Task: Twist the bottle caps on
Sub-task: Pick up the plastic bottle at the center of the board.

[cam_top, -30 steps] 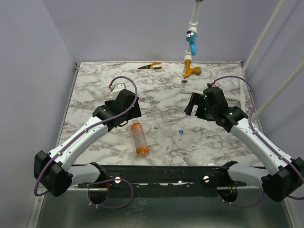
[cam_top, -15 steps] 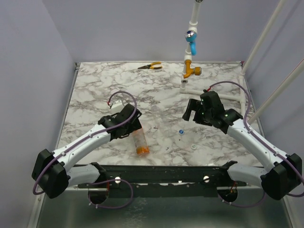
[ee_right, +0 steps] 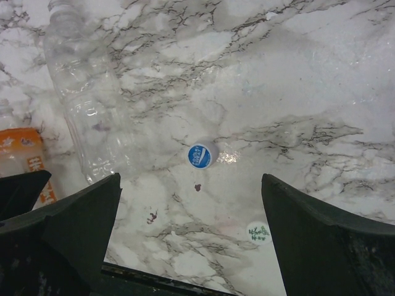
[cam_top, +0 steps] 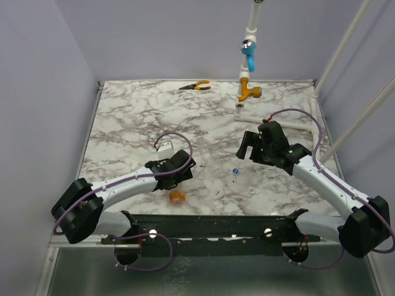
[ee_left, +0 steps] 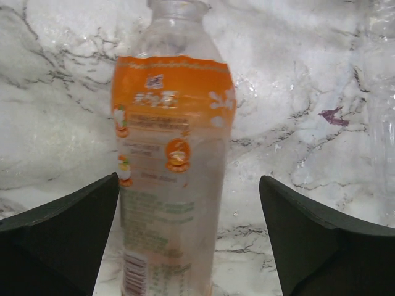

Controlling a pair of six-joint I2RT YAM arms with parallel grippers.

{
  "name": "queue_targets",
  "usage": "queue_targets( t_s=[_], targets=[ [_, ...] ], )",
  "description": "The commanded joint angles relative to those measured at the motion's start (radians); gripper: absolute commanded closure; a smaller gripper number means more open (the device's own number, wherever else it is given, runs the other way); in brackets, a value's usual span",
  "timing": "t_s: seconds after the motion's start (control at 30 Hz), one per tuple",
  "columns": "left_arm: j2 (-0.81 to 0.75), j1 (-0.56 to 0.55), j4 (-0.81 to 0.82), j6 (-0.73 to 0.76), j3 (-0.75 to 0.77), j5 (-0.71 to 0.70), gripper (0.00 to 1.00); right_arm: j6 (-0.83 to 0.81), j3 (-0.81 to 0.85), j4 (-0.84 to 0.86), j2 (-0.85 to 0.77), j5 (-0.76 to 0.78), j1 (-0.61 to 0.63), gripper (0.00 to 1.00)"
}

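Observation:
The bottle [ee_left: 170, 172], clear with an orange label, lies capless on the marble table between the open jaws of my left gripper [ee_left: 188, 185], closer to the left finger; I cannot tell if it touches. In the top view my left gripper [cam_top: 181, 171] covers the bottle, and only its orange base [cam_top: 177, 197] shows. The blue cap [ee_right: 200, 155] and the whitish cap [ee_right: 258, 232] lie loose on the table below my open, empty right gripper [ee_right: 191, 179]. In the top view the blue cap [cam_top: 235, 171] and whitish cap [cam_top: 252, 191] lie near of my right gripper [cam_top: 247, 145].
A second, empty clear bottle [ee_right: 86, 105] lies beside the orange one, also at the right edge of the left wrist view [ee_left: 379, 92]. Orange-handled pliers [cam_top: 195, 86] lie at the far edge. A white pipe with blue [cam_top: 248, 55] and orange [cam_top: 250, 92] valve handles stands at the back.
My left arm has swung toward the near edge and lowered over the orange bottle, now straddling it. My right gripper has shifted slightly left.

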Motion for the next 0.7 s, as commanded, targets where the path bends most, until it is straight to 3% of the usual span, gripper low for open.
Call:
queue_targets(
  t_s=[0.0, 0.37, 0.67],
  targets=[
    [0.004, -0.002, 0.204, 0.115, -0.034, -0.030, 0.05, 0.029, -0.035, 0.048, 0.040, 0.005, 0.000, 0.00],
    [0.093, 0.089, 0.305, 0.281, -0.041, -0.002, 0.27, 0.030, -0.062, 0.081, 0.147, 0.013, 0.000, 0.01],
    [0.116, 0.097, 0.417, 0.485, -0.035, 0.114, 0.31, 0.053, -0.117, 0.065, 0.163, 0.006, 0.000, 0.04]
  ],
)
